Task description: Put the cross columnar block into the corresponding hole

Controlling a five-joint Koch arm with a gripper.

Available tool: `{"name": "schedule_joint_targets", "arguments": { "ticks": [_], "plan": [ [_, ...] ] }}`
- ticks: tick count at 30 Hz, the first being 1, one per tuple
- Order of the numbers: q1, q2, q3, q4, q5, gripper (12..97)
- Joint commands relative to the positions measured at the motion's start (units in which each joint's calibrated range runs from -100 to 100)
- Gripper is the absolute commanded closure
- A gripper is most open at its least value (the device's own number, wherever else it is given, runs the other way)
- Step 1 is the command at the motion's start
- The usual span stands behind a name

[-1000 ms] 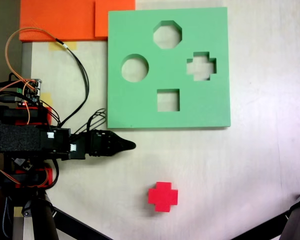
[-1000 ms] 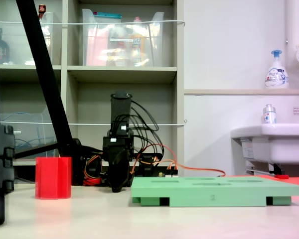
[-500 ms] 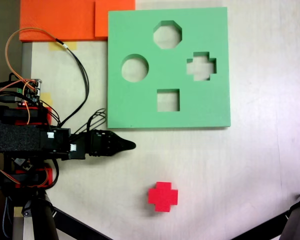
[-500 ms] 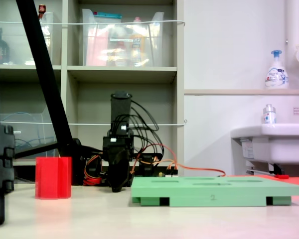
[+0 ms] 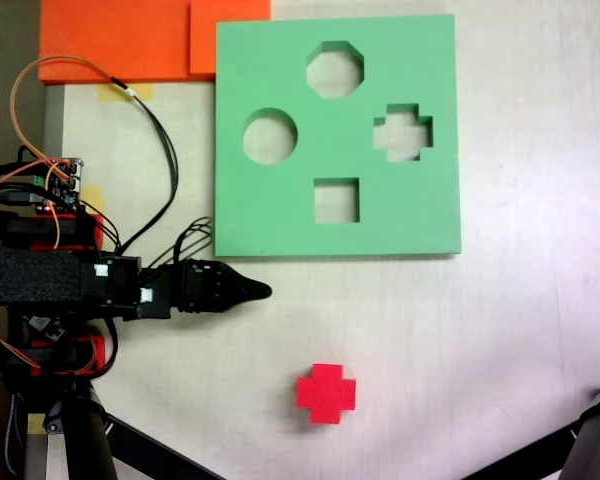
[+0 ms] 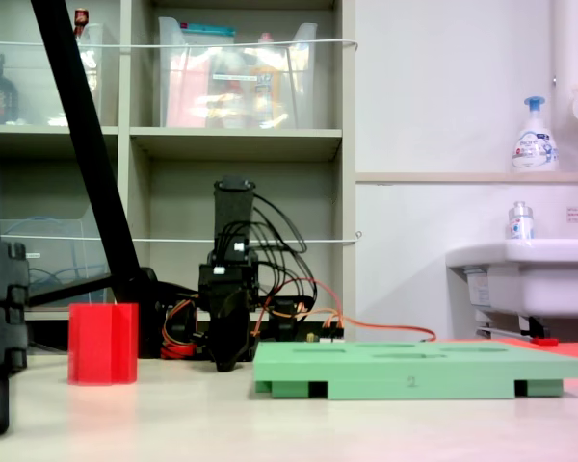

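The red cross columnar block [image 5: 326, 393] stands upright on the table, low in the top-down fixed view, and at the left [image 6: 103, 344] in the side fixed view. The green foam board [image 5: 280, 210] lies flat above it, with its plus-shaped hole [image 5: 402, 132] at the right. My gripper [image 5: 260, 291] lies low at the left, pointing right, just below the board's lower left corner and apart from the block. From the side my gripper [image 6: 227, 364] hangs tip-down near the table. Its jaws come to one dark point with no gap, nothing between them.
The board also has an octagonal [image 5: 335, 69], a round [image 5: 270, 136] and a square cutout [image 5: 336, 200]. Orange foam sheets [image 5: 120, 40] lie at the top left. Tripod legs [image 5: 130, 440] cross the bottom corners. Wires [image 5: 160, 150] loop beside the arm base.
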Motion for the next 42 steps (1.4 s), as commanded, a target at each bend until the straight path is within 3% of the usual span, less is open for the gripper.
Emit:
{"name": "schedule_joint_targets", "arguments": {
  "ticks": [1, 7, 15, 23, 30, 35, 36, 39, 42],
  "plan": [
    [0.24, -0.41, -0.69, -5.63, 0.34, 59.6],
    [-2.10, -0.41, -0.69, -5.34, 2.64, 59.6],
    [-4.79, -0.41, -0.19, -7.75, 25.30, 65.2],
    [-5.81, -0.41, 38.30, -58.68, 37.85, 69.5],
    [-5.52, -0.41, 61.53, -81.22, 41.71, 70.5],
    [-6.35, 16.77, 82.56, -97.20, 41.66, 70.3],
    [-6.69, 21.24, 87.05, -100.09, 41.66, 68.9],
    [-6.69, 31.57, 95.92, -104.04, 41.61, 51.3],
    [-6.74, 39.39, 100.61, -104.71, 41.66, 40.4]
  ]
}}
